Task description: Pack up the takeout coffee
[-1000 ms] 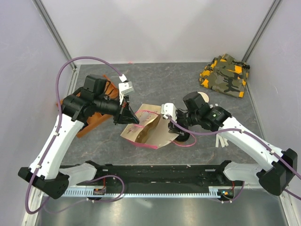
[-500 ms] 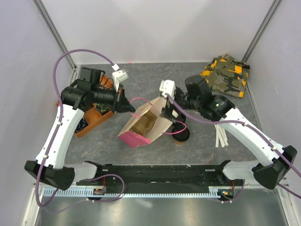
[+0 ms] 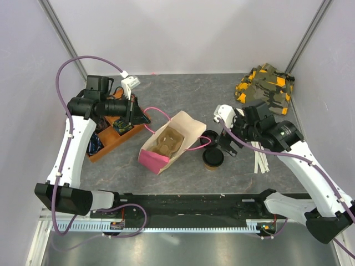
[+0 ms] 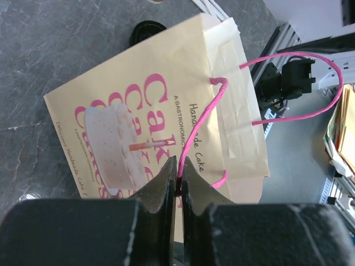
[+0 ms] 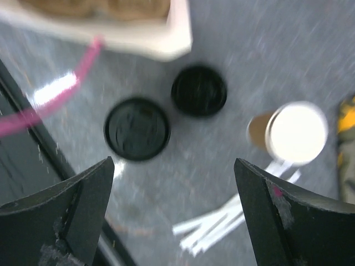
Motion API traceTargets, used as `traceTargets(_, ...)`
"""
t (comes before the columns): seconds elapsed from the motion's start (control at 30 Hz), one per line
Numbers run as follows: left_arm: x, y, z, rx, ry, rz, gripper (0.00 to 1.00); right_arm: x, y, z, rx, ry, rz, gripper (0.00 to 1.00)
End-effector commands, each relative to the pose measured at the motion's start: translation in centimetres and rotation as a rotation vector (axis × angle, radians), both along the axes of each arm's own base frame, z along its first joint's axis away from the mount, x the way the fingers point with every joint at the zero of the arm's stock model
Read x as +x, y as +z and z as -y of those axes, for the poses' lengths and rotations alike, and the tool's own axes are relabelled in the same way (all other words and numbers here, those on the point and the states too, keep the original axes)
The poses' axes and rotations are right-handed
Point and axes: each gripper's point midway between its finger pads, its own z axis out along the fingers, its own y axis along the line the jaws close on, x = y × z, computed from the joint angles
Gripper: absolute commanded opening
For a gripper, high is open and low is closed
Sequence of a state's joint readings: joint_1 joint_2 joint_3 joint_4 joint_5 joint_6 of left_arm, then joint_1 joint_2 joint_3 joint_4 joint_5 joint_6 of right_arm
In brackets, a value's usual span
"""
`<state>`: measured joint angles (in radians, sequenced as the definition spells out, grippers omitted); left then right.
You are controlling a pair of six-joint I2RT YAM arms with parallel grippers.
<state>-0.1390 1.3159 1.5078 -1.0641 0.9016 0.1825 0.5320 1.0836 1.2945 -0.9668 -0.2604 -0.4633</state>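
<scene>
The left gripper (image 4: 178, 166) jaws pinch the bag (image 4: 127, 111) handle (image 4: 197, 127). The right gripper (image 5: 173, 163) jaws stand wide apart. The coffee (image 5: 137, 128) lies nearer one finger, so centre over it first.

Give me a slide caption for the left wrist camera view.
Left end effector pinches the pink handle of a tan cake bag on the gray table.
</scene>
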Motion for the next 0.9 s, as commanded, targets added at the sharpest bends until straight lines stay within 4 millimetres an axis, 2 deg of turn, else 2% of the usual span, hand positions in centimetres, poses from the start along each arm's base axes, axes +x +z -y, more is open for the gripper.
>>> traceTargets(0.0, 0.4, 0.4, -0.1, -0.014, -0.030, 0.046, 0.09, -1.1, -1.6, 1.5, -0.066, 0.010, -0.048, 0.98)
traceTargets(0.03, 0.4, 0.3, -0.2, -0.009, -0.029, 0.049, 0.09, -2.1, -1.7, 0.3, -0.021, 0.072, -0.099, 0.98)
traceTargets(0.1, 0.5, 0.2, -0.3, -0.002, -0.027, 0.051, 0.08, -3.2, -4.2, 0.1, -0.061, 0.131, -0.198, 0.98)
traceTargets(0.23, 0.7, 0.0, -0.3, -0.004, -0.033, 0.041, 0.08, -1.7, -8.9, 0.3, -0.160, 0.102, -0.307, 0.98)
traceTargets(0.3, 0.8, 0.0, -0.3, -0.007, -0.034, 0.041, 0.08, -1.1, -10.6, 0.0, -0.199, 0.101, -0.377, 0.98)
traceTargets(0.37, 0.9, -0.1, -0.3, -0.004, -0.031, 0.044, 0.08, -0.6, -11.4, -0.1, -0.205, 0.084, -0.384, 0.98)
traceTargets(0.43, 1.0, -0.1, -0.4, 0.001, -0.030, 0.059, 0.08, 0.2, -11.6, -0.3, -0.199, 0.074, -0.345, 0.98)
traceTargets(0.57, 1.3, -0.1, -0.6, 0.005, -0.021, 0.066, 0.08, -0.3, -12.9, -0.6, -0.229, 0.087, -0.356, 0.98)
traceTargets(0.63, 1.2, -0.2, -0.6, 0.003, -0.020, 0.063, 0.08, 0.0, -12.8, -0.8, -0.232, 0.078, -0.331, 0.98)
traceTargets(0.77, 1.1, -0.5, -0.8, 0.006, -0.015, 0.054, 0.07, 0.4, -10.7, -1.9, -0.154, 0.050, -0.261, 0.98)
traceTargets(0.83, 1.4, -0.6, -1.3, 0.001, 0.008, 0.035, 0.03, -0.1, -10.7, -1.6, -0.137, 0.041, -0.245, 0.98)
traceTargets(0.87, 1.8, -0.8, -1.7, -0.007, 0.030, 0.016, 0.02, -0.1, -9.9, -1.5, -0.118, 0.037, -0.209, 0.98)
